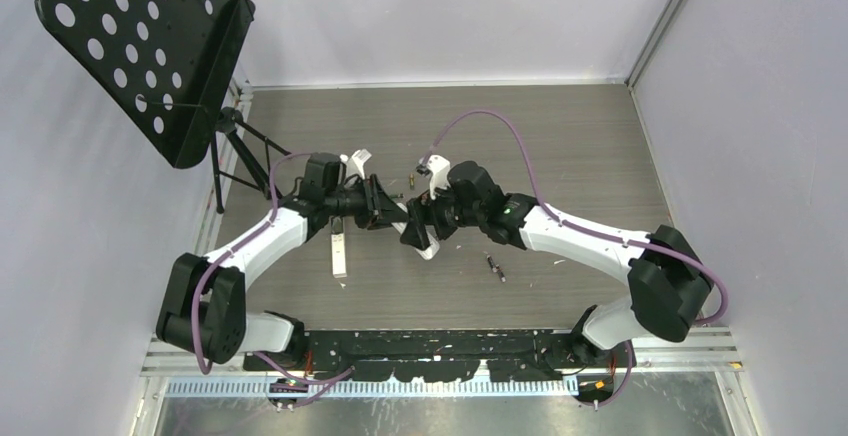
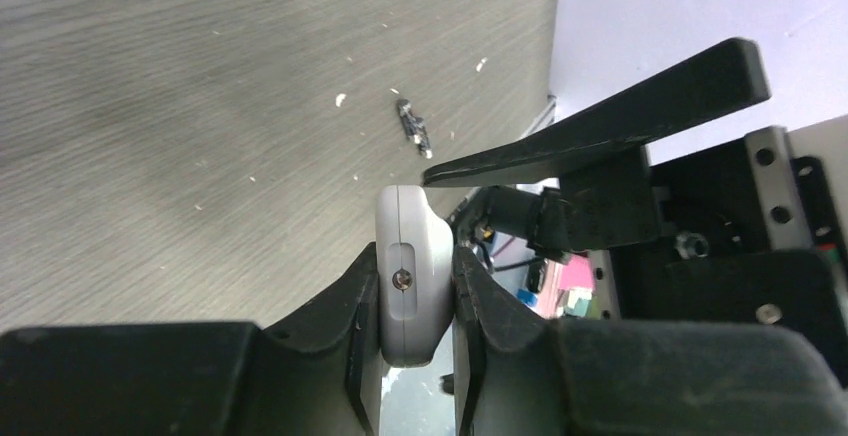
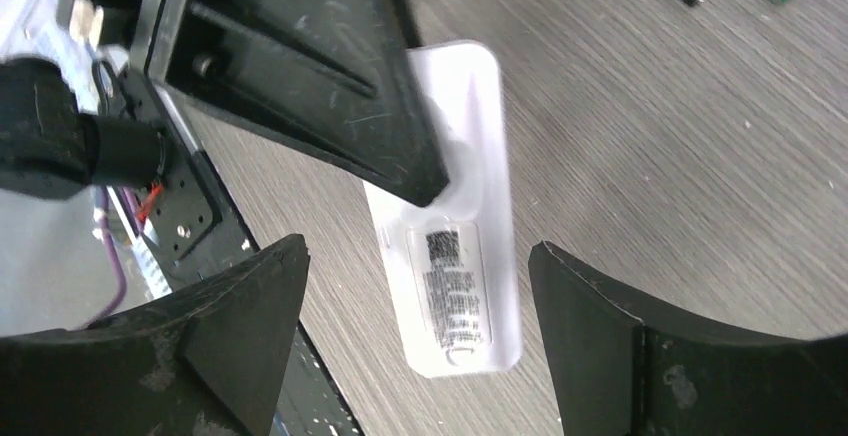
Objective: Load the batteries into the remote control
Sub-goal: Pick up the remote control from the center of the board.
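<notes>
Lilac walls (image 1: 440, 16) close in a grey wood-grain table (image 1: 580, 146), with a black perforated music stand (image 1: 140, 46) at its 10 o'clock corner. Near the table's middle the two arms meet. The left fingers (image 2: 465, 296) are clamped on the broad faces of the white remote control (image 2: 405, 266), one pad pressed to each. The right fingers (image 3: 590, 326) stand wide apart on either side of the remote's labelled face, touching nothing. Two batteries lie on the table at 4 o'clock from the held remote, well apart from it. A second white remote (image 1: 340, 253) lies flat at 9 o'clock.
</notes>
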`<state>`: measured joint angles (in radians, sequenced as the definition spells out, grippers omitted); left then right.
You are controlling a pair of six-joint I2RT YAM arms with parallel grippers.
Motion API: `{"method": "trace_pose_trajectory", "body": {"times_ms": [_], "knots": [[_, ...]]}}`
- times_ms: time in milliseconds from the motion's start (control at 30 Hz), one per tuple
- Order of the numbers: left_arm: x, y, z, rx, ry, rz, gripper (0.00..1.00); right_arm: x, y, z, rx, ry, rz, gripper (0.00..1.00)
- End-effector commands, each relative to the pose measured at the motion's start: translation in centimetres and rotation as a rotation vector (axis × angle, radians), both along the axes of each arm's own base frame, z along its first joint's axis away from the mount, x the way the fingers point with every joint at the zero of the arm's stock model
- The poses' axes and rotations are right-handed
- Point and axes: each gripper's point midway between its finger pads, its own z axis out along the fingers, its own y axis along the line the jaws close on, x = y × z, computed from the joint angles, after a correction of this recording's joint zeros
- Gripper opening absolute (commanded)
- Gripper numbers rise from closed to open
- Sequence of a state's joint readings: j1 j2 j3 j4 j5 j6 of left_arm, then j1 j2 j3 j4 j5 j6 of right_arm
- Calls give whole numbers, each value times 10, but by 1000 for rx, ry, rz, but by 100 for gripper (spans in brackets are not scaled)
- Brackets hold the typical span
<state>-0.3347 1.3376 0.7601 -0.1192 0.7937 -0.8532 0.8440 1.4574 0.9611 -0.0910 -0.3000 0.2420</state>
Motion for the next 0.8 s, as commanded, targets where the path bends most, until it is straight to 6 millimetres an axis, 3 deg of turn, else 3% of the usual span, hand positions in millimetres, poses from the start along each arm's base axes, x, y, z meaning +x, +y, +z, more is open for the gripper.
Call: {"method": "trace_pose_trajectory", "body": {"times_ms": [0, 67, 200, 467, 667, 767], "knots": [[26, 0, 22, -27, -215, 87, 0, 24, -16, 20, 92, 96, -258, 86], [33, 1, 23, -18, -277, 129, 0, 35, -31, 17, 144, 204, -395, 85], [43, -6, 21, -4, -358, 169, 0, 55, -56, 3, 264, 393, -663, 64], [49, -23, 0, -15, -386, 206, 0, 63, -41, -14, 472, 618, -789, 32], [42, -22, -24, 23, -360, 214, 0, 60, -50, -38, 424, 656, -863, 30], [41, -18, -31, 43, -354, 239, 0, 59, -53, -42, 403, 654, -878, 36]]}}
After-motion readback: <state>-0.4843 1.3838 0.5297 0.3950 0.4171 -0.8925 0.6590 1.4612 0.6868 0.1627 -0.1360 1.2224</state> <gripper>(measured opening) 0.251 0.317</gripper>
